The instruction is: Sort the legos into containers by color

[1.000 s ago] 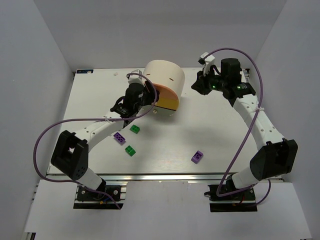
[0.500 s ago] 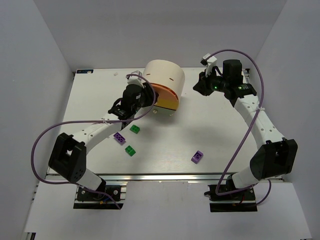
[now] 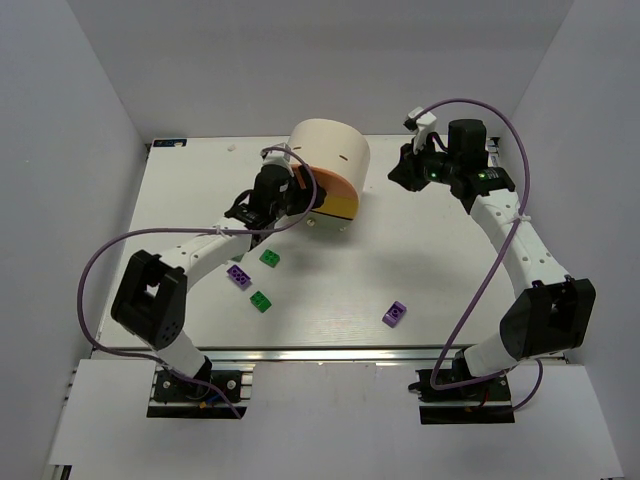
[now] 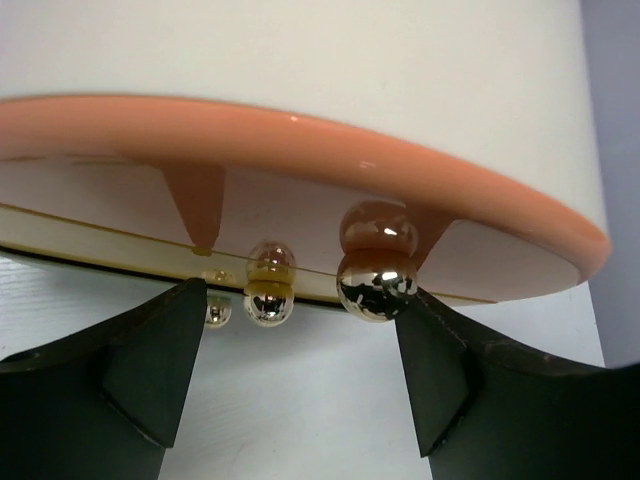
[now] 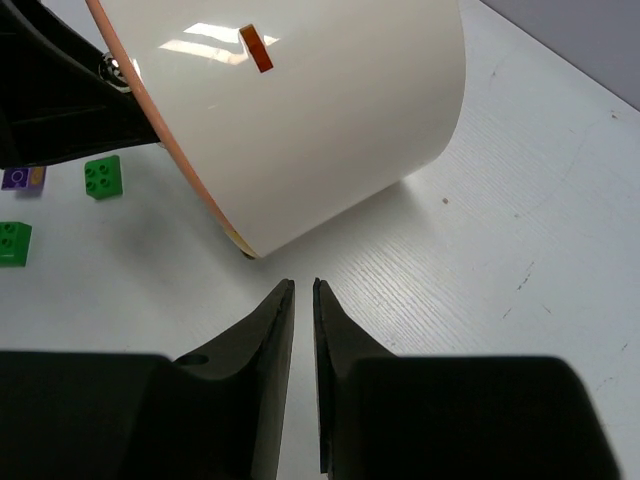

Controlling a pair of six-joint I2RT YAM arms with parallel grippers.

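The cream drum cabinet (image 3: 330,155) stands at the back centre, its orange drawer (image 3: 335,192) and yellow drawer (image 3: 338,210) facing front. My left gripper (image 3: 300,196) is open right at the drawer fronts. In the left wrist view the orange drawer's shiny knob (image 4: 377,272) sits just by the right finger (image 4: 450,370), and the yellow drawer's knob (image 4: 268,296) lies between the jaws (image 4: 300,320). My right gripper (image 3: 400,176) is shut and empty, right of the drum (image 5: 300,120). Two green legos (image 3: 270,258) (image 3: 261,301) and two purple legos (image 3: 238,275) (image 3: 395,313) lie on the table.
The white table (image 3: 430,260) has grey walls on three sides. The right wrist view shows a green lego (image 5: 103,177), a second green one (image 5: 12,243) and a purple one (image 5: 20,178) at left, and the right gripper's jaws (image 5: 304,290) over bare table.
My left gripper has moved down a little, closer to the drawer fronts. The right arm has shifted only slightly. The legos have not moved.
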